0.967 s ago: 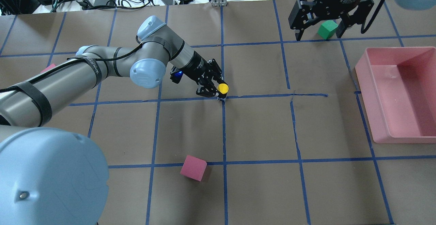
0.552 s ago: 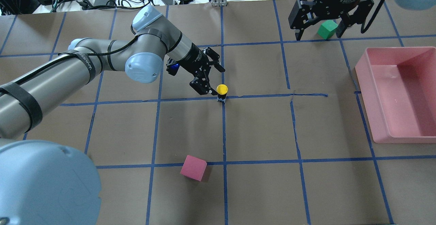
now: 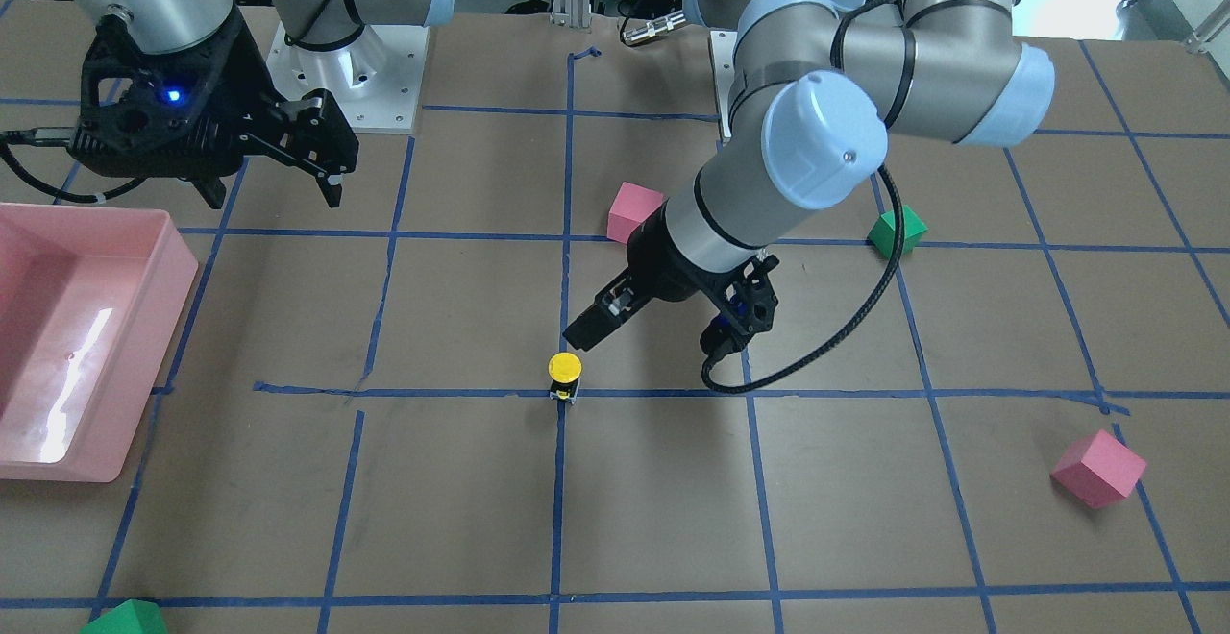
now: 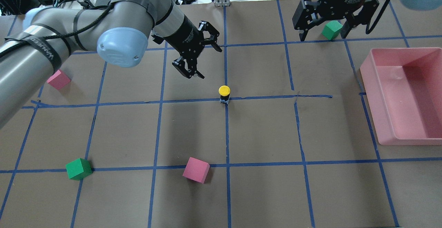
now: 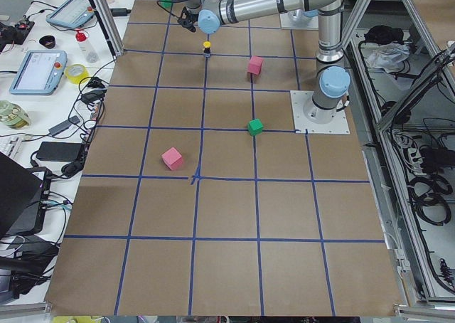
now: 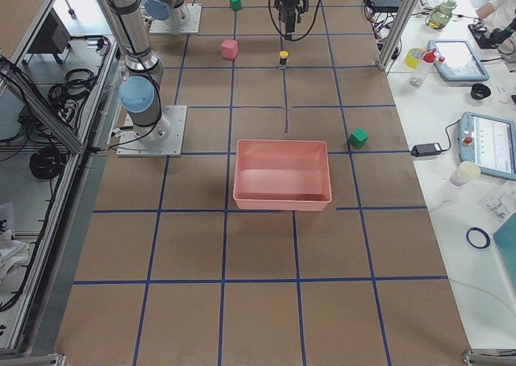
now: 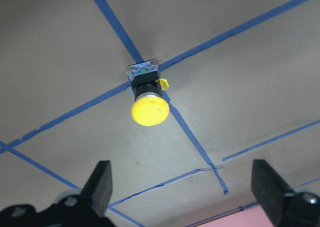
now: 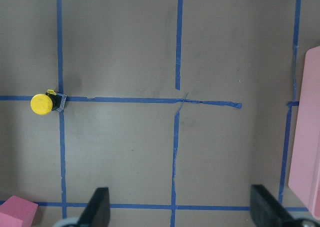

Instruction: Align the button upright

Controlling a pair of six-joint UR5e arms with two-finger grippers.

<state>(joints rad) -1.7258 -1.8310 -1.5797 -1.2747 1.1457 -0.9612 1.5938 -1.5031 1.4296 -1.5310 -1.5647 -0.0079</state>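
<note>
The button [image 4: 224, 93] stands upright on a blue tape crossing at the table's middle, yellow cap on top. It also shows in the front view [image 3: 564, 373] and in the left wrist view [image 7: 147, 104]. My left gripper [image 4: 210, 64] is open and empty, raised above the table behind and to the left of the button, clear of it. Its fingers [image 7: 100, 184] frame the bottom of the left wrist view. My right gripper [image 4: 324, 36] is open and empty, hovering at the far right with a green cube [image 4: 331, 30] beyond it. The button shows at the left of its wrist view [image 8: 42, 104].
A pink tray [image 4: 369, 74] stands at the right edge. Two pink cubes [image 4: 196, 170] [image 4: 58, 79] and a second green cube [image 4: 78, 168] lie on the left and near half. Blue tape lines grid the brown table cover.
My left gripper opened off the button's cap, then drew back up and slightly away. The button stays upright on the crossing. The right arm has not moved.
</note>
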